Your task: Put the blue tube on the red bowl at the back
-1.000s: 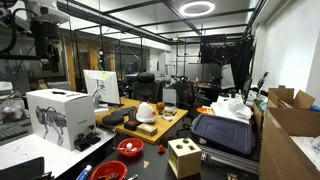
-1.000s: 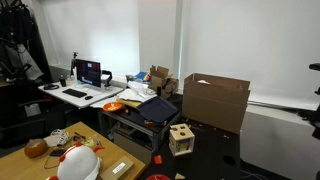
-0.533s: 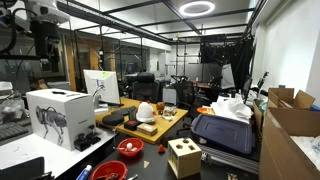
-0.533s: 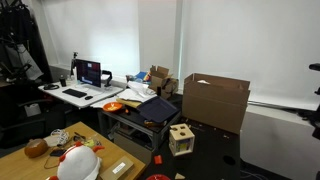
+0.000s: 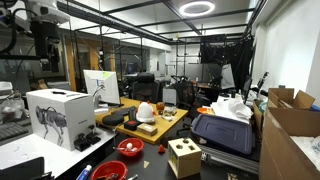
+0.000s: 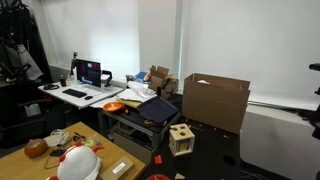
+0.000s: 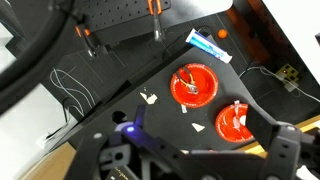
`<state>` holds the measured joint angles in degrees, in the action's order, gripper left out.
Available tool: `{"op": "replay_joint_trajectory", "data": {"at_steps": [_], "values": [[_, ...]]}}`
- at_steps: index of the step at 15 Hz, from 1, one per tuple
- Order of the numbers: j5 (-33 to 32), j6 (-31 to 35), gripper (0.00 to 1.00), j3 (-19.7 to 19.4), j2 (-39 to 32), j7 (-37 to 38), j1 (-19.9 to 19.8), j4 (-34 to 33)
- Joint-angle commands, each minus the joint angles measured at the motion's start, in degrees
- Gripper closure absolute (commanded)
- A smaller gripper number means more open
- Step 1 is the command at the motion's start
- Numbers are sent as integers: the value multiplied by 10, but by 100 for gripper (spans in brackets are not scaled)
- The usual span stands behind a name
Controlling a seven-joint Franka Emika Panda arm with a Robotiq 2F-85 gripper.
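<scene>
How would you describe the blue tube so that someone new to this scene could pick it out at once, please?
In the wrist view, two round red bowls sit on the dark tabletop. Just above the upper bowl lies the blue tube, flat on the surface. It is the only slim blue thing there, unlike the round bowls and the tiny orange ball beside it.

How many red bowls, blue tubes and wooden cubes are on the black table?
red bowls: 2
blue tube: 1
wooden cube: 1
Total: 4
</scene>
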<state>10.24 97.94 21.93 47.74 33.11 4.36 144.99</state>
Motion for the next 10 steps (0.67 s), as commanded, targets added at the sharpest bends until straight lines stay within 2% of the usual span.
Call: {"op": "replay_joint_trajectory", "data": {"at_steps": [1,5,10], "values": [[-4,1,0,-7,0,-13,8,-4],[-27,20,0,-3,-30,-56,8,-26],[-24,72,0,-2,-102,-138,39,-52]]}}
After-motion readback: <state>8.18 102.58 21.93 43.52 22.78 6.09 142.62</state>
